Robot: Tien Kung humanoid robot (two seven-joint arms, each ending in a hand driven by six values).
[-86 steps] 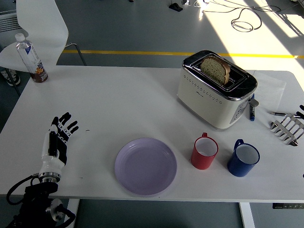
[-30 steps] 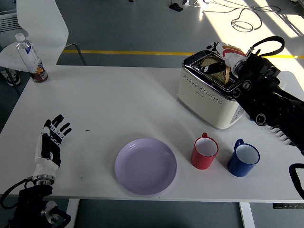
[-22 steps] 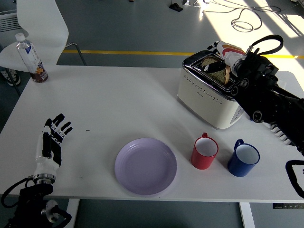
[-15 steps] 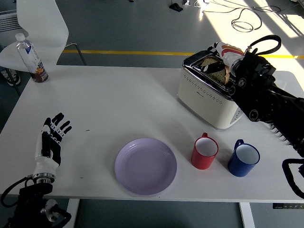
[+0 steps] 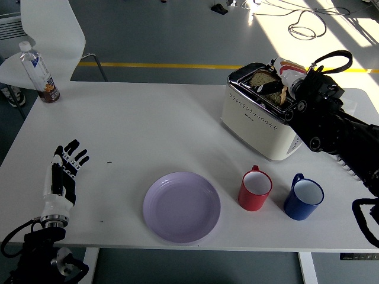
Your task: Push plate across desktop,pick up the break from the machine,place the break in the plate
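A lilac plate (image 5: pixel 181 206) lies near the table's front edge, at the middle. The cream and chrome toaster (image 5: pixel 258 118) stands at the back right with a slice of brown bread (image 5: pixel 260 78) sticking out of its slot. My right hand (image 5: pixel 276 89) reaches over the toaster top from the right. Its black fingers (image 5: pixel 269 90) are curled across the slice, which still sits in the slot. At the front left my left hand (image 5: pixel 63 173) is held above the table, fingers spread, holding nothing.
A red mug (image 5: pixel 255 189) and a blue mug (image 5: pixel 303 197) stand right of the plate, in front of the toaster. A drink bottle (image 5: pixel 39 73) stands at the far left corner, and a white chair (image 5: pixel 50 32) is behind it.
My right arm came in from the right and reached the toaster top. In the last half second its fingers curled further over the bread. The left hand stayed almost in place.
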